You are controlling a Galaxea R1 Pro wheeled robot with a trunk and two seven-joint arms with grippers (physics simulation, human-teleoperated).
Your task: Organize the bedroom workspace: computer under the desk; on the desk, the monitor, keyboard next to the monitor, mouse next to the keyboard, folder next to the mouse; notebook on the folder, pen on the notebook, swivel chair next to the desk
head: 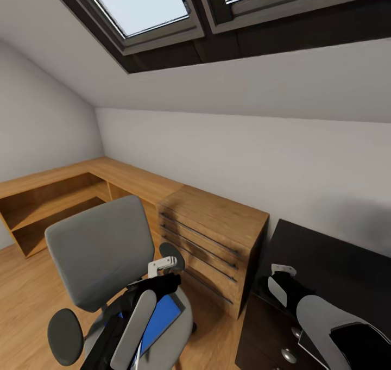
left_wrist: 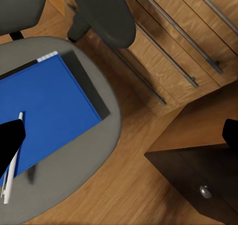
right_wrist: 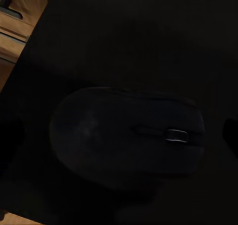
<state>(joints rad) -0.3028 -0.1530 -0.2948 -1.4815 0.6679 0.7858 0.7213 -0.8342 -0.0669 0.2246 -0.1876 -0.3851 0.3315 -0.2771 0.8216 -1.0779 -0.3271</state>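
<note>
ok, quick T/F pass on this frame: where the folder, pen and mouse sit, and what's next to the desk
1. The folder lies on the swivel chair seat. True.
2. The pen lies on the bare floor. False: it rests on the blue folder, on the chair.
3. The mouse sits on the desk, on its black top. True.
4. A dark notebook lies on top of the folder. False: it sticks out from under the folder's edge.
5. A light-wood chest of drawers stands between the chair and the desk. True.
6. The monitor stands on the chest of drawers. False: nothing stands on the chest's top.
</note>
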